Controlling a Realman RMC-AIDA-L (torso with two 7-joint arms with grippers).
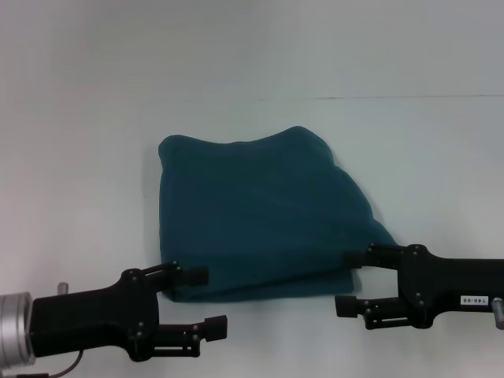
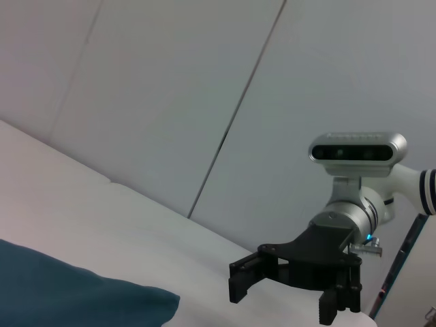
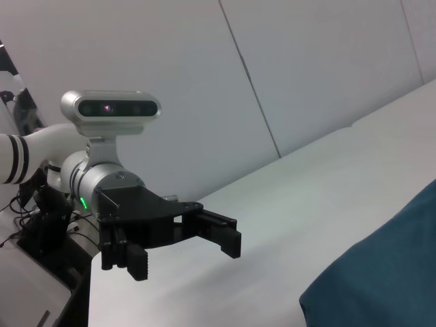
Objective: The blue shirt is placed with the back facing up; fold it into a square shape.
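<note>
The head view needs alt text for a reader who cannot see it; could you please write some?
A folded blue shirt lies on a white table, roughly square. The open left gripper and open right gripper flank its near corners, holding nothing.

Left gripper (image 1: 206, 299), right gripper (image 1: 352, 281): seemingly agape.

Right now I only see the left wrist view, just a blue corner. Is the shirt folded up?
Observer: Yes. The head view shows the blue shirt folded into a lumpy, roughly square block on the table.
Operator: Where's my left gripper?
Observer: The left gripper is at the shirt's near left corner, fingers open, holding nothing.
Operator: And the right one?
Observer: The right gripper is at the near right corner, fingers open. I cannot tell if it touches the cloth.
</note>
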